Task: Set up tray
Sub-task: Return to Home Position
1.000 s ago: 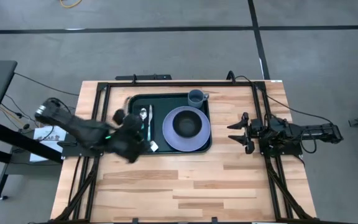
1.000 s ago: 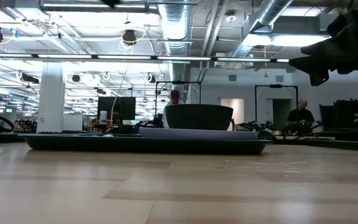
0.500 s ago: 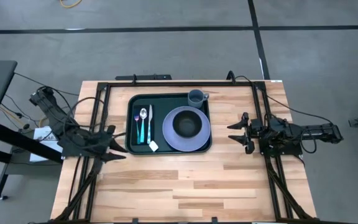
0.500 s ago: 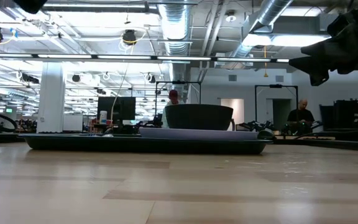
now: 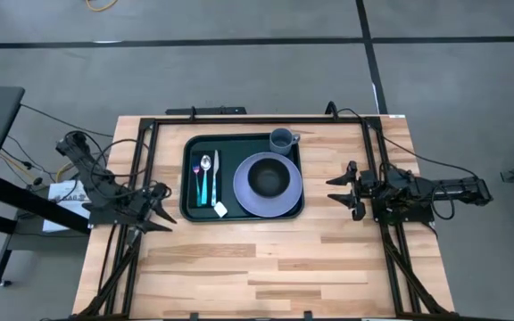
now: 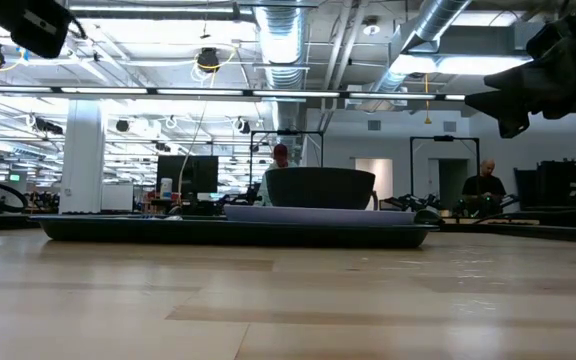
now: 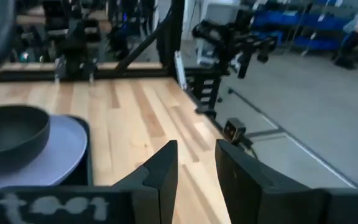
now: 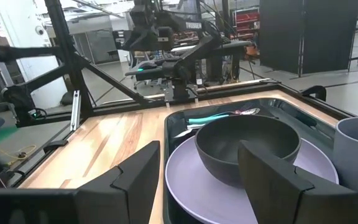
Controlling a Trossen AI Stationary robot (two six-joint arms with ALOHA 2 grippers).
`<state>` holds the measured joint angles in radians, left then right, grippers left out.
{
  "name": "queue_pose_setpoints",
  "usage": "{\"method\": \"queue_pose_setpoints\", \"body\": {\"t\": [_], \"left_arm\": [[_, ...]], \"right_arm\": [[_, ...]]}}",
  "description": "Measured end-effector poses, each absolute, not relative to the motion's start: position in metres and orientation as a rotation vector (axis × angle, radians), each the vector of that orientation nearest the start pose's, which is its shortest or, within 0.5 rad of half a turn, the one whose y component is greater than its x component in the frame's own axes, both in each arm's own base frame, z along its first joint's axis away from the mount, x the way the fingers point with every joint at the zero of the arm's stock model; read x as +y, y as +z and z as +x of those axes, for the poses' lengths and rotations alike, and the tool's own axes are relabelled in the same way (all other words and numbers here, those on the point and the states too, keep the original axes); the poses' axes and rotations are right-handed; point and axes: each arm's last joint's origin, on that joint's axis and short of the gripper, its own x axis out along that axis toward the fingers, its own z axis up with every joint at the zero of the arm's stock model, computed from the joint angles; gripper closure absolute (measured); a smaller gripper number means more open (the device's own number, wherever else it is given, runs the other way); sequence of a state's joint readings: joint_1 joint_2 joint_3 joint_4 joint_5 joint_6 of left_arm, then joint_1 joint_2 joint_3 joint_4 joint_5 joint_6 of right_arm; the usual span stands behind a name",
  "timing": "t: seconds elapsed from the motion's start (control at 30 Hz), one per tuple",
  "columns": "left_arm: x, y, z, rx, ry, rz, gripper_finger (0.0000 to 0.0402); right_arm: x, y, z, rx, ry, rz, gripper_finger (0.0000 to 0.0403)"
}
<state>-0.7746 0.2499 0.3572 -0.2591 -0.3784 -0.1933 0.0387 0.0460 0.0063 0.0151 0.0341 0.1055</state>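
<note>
The dark green tray (image 5: 230,145) lies flat at the table's middle, toward the far edge, and shows edge-on in the low view (image 6: 228,232). In it lie a spoon (image 5: 205,165) and a knife (image 5: 216,174), a lilac plate (image 5: 286,198) with a dark bowl (image 5: 266,178) on it, and a grey-blue cup (image 5: 282,138) in the far right corner. My left gripper (image 5: 168,207) hovers open just left of the tray (image 7: 196,168). My right gripper (image 5: 331,190) waits open to the tray's right, facing the bowl (image 8: 247,146).
A small white scrap (image 5: 220,209) lies in the tray's near part. Bare wood spreads across the near half of the table (image 5: 266,267). Black frame rails (image 5: 141,160) run along the left and right sides. People stand in the room far behind (image 6: 485,180).
My left gripper has drawn back from over the tray's left part, by the cutlery, toward the table's left edge, and now hangs just outside the tray. The spoon and knife lie still in the tray. The right arm has kept still.
</note>
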Motion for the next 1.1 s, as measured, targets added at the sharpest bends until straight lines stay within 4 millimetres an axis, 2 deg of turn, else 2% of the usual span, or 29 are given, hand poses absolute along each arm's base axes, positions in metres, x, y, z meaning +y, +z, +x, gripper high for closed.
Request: {"method": "queue_pose_setpoints", "body": {"t": [0.23,0.4,0.53,0.73,0.9,1.1], "left_arm": [[-0.053,0.217,0.076,0.044,-0.36,0.027,0.0306],[-0.048,0.199,0.075,0.026,-0.368,0.046,0.0306],[-0.044,0.195,0.075,0.012,-0.345,0.044,0.0306],[-0.034,0.191,0.08,0.035,-0.194,0.036,0.0306],[-0.031,0.175,0.086,0.07,-0.134,0.034,0.0306],[-0.027,0.175,0.088,0.062,-0.095,0.017,0.0306]], "right_arm": [[0.003,0.163,0.1,0.025,0.003,0.105,0.0198],[0.003,0.163,0.1,0.025,0.003,0.105,0.0198],[0.003,0.163,0.1,0.025,0.003,0.105,0.0198],[0.003,0.163,0.1,0.025,0.003,0.105,0.0198],[0.003,0.163,0.1,0.026,0.004,0.105,0.0198],[0.003,0.163,0.1,0.025,0.004,0.105,0.0198]]}}
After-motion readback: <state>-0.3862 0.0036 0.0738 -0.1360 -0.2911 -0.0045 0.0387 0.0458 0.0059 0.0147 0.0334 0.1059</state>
